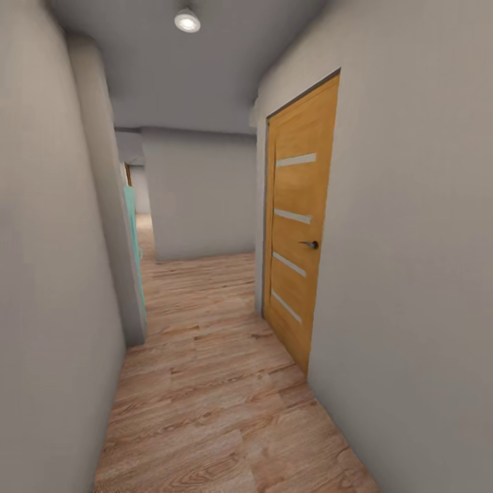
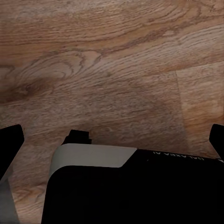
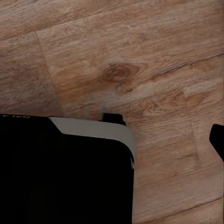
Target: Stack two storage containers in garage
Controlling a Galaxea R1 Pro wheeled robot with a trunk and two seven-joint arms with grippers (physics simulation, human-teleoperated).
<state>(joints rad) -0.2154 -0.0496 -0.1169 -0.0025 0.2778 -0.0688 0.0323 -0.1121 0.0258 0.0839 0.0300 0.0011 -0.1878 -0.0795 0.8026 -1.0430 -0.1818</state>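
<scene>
One narrow hallway (image 1: 205,205) with pale walls ran ahead over light wood-plank floor (image 1: 205,397), an orange-brown door (image 1: 301,226) shut on its right side and a ceiling lamp (image 1: 187,20) lit above. Both wrist cameras looked down on the planks and the robot's dark base (image 2: 130,191). Left end effector (image 2: 112,140) fingers stood spread wide, holding nothing; whether the right end effector was open or closed could not be told.

Turquoise panel (image 1: 134,253) mostly hidden behind the left wall corner, far room past it too small to make out, left gripper fingers (image 2: 10,144) cut off at the frame edges, right finger (image 3: 218,138) likewise clipped
</scene>
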